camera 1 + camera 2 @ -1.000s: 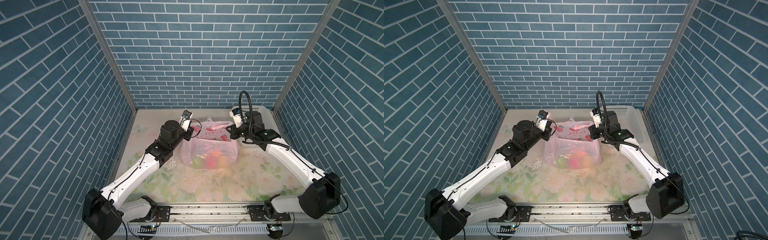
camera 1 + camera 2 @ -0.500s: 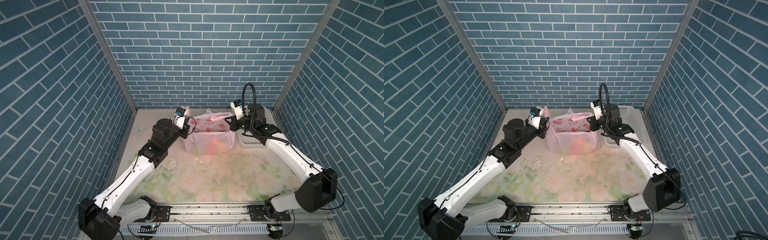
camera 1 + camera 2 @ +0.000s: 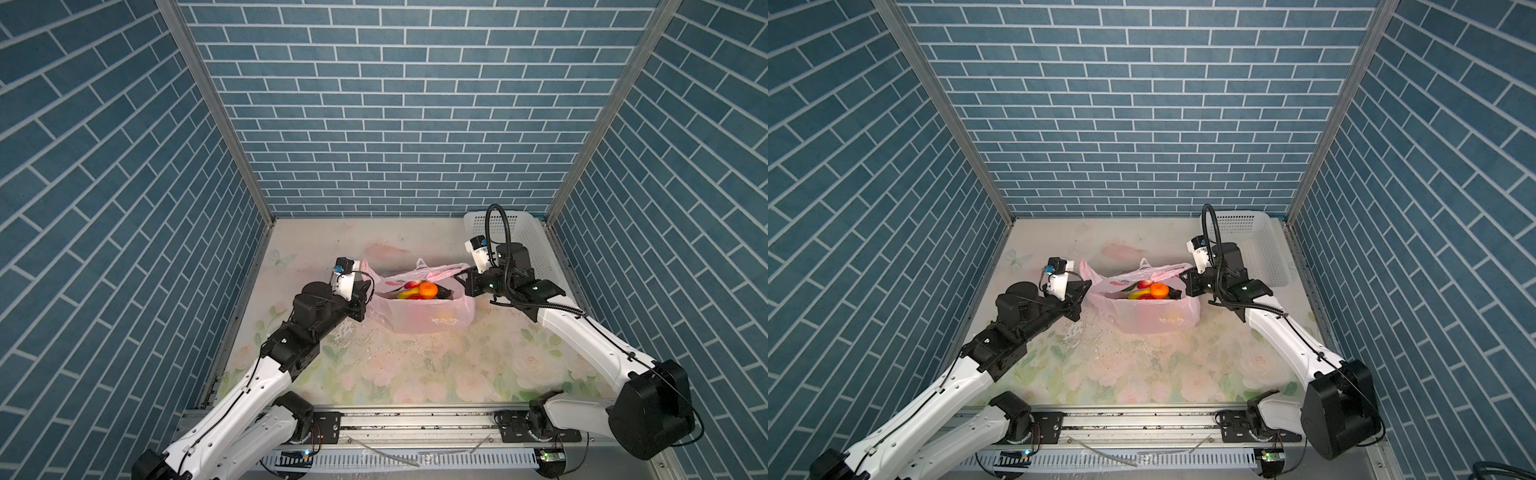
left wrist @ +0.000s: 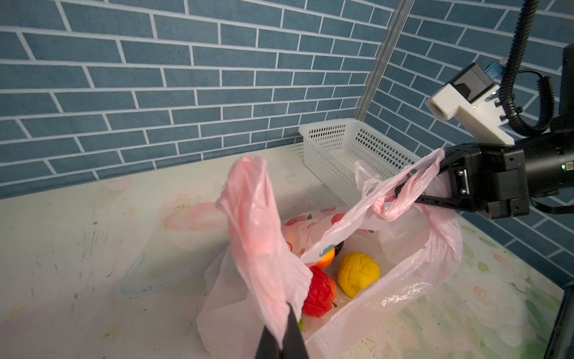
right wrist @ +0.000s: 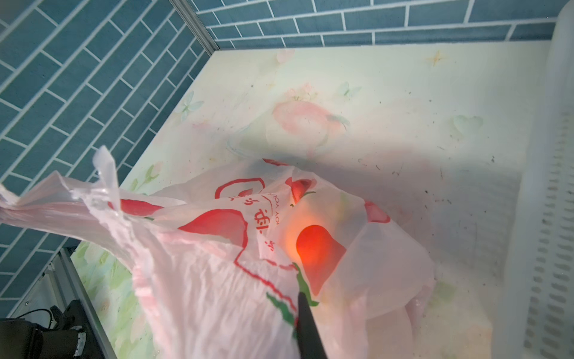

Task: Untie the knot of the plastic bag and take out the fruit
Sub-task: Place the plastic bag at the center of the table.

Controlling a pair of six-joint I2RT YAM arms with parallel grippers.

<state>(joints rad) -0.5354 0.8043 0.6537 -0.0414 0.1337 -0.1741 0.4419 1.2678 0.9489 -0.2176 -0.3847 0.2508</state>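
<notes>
The thin pink plastic bag, already open a second ago, now gapes between the left gripper, clenched on a handle, and the right gripper, grip unclear, baring small toy fruit for removal.

Plastic bag is sitting on the table, toward its back, with the fruit lying inside. Left gripper and right gripper are flanking it. Basket is standing behind the right gripper, in the far right corner.
</notes>
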